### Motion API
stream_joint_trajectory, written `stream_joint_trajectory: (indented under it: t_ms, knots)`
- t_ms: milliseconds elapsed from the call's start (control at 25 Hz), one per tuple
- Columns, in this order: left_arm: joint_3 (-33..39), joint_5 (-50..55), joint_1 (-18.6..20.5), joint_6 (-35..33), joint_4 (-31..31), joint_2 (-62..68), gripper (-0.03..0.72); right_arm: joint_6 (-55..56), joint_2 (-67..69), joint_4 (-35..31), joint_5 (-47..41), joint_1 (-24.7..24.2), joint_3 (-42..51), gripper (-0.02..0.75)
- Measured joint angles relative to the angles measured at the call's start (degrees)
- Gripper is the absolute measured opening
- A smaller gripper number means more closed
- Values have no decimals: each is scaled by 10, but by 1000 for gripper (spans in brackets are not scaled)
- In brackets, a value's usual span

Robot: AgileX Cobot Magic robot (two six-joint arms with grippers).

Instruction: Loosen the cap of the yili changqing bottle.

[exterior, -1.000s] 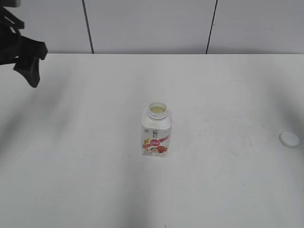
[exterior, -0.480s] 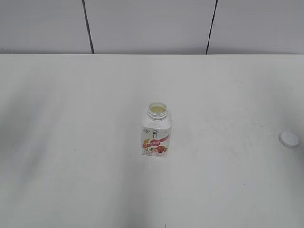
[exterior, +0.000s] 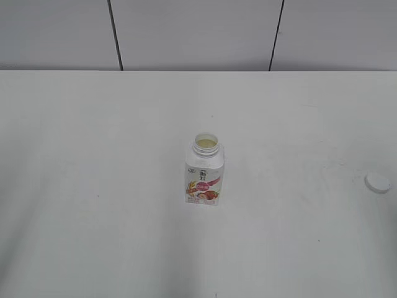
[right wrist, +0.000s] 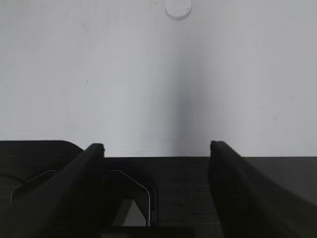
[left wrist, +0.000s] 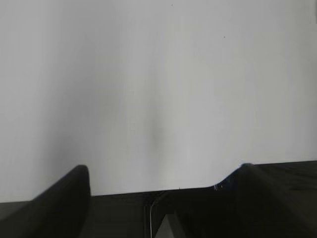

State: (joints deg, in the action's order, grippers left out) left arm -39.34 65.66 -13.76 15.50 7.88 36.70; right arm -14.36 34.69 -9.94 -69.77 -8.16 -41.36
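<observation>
The yili changqing bottle (exterior: 204, 174) stands upright in the middle of the white table, its neck open with pale liquid showing inside. The white cap (exterior: 377, 182) lies flat on the table at the far right, apart from the bottle; it also shows at the top of the right wrist view (right wrist: 178, 7). Neither arm shows in the exterior view. My left gripper (left wrist: 161, 171) is open and empty above bare table. My right gripper (right wrist: 157, 146) is open and empty, well short of the cap.
The white table (exterior: 93, 155) runs to a grey panelled wall (exterior: 198, 31) at the back. Nothing else stands on the table.
The left arm, seen at the top left one second ago, has drawn out of the exterior view. The bottle and the cap have not moved.
</observation>
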Motion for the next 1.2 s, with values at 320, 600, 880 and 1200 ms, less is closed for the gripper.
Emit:
stream_joint_trajectory:
  t_ms: [320, 600, 880, 1200]
  knots:
    - [71, -28, 0, -32, -1, -217, 549, -12, -182, -29, 5, 0, 96, 519]
    - [82, -30, 0, -42, -15, -361, 544, -14, -318, -46, 2, 0, 97, 519]
    - [96, -49, 0, -97, -36, -371, 544, -3, -351, -56, -1, 0, 93, 518]
    - [96, -49, 0, -104, -41, -371, 544, -12, -351, -33, -1, 0, 92, 518]
